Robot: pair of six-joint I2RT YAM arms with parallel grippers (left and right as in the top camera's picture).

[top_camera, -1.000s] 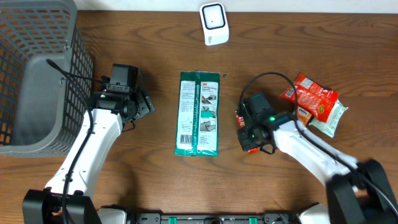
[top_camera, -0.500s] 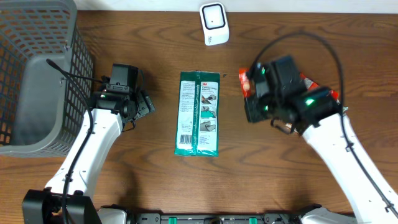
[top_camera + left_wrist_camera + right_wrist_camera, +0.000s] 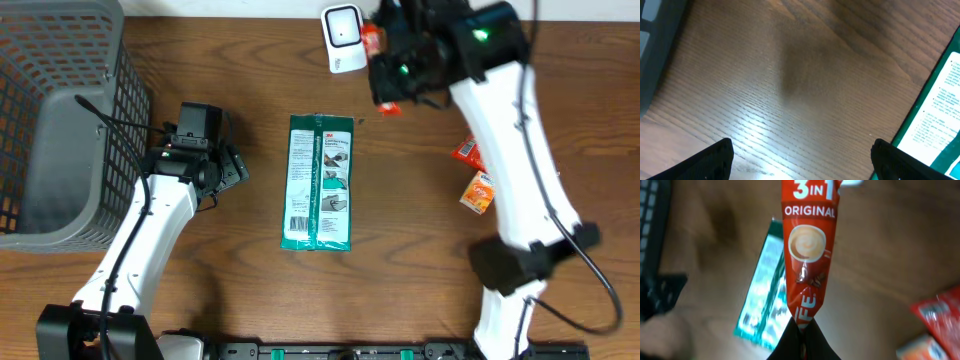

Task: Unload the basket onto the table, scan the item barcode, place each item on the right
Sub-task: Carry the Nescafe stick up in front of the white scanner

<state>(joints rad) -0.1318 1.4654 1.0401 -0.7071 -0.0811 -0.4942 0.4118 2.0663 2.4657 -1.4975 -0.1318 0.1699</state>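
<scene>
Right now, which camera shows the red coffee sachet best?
The right wrist view: the coffee sachet shows close up, label readable, pinched at one end by the right gripper. Overhead gives only a red sliver beside the white scanner, the arm hiding the rest. The left wrist view shows table, a green packet and the basket's edge.

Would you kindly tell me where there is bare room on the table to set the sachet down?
Bare wood lies between the flat green package and the red snack packets, and along the back between the grey mesh basket and the white scanner. It is crowded by the scanner, where the right tool holds the red coffee sachet.
</scene>
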